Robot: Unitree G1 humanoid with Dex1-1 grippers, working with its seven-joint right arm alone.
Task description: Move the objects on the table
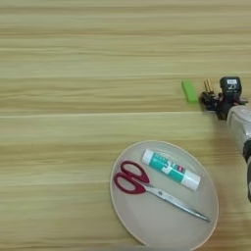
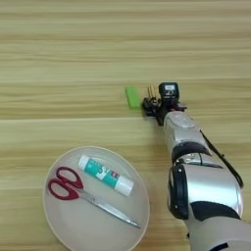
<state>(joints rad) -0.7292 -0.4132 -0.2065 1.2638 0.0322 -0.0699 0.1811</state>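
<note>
The silver forearm (image 2: 196,162) reaches toward twelve o'clock; its black end effector (image 2: 153,104) covers the amber-handled screwdriver (image 2: 152,91), grip unreadable; wooden desk (image 2: 63,59) open beyond.

A wide light wooden table (image 2: 59,59) with horizontal grain stripes fills the scene. Near the front edge, left of centre, a round beige plate (image 2: 78,228) rests on the wood. Farther back and to the right, a small bright green rectangular block (image 2: 132,97) lies flat on the bare surface, its long side running roughly near to far. Just to the right of the block, a thin amber-brown screwdriver handle (image 2: 151,92) shows on the tabletop, partly hidden, apart from the block. Plate and block lie well apart.
</note>
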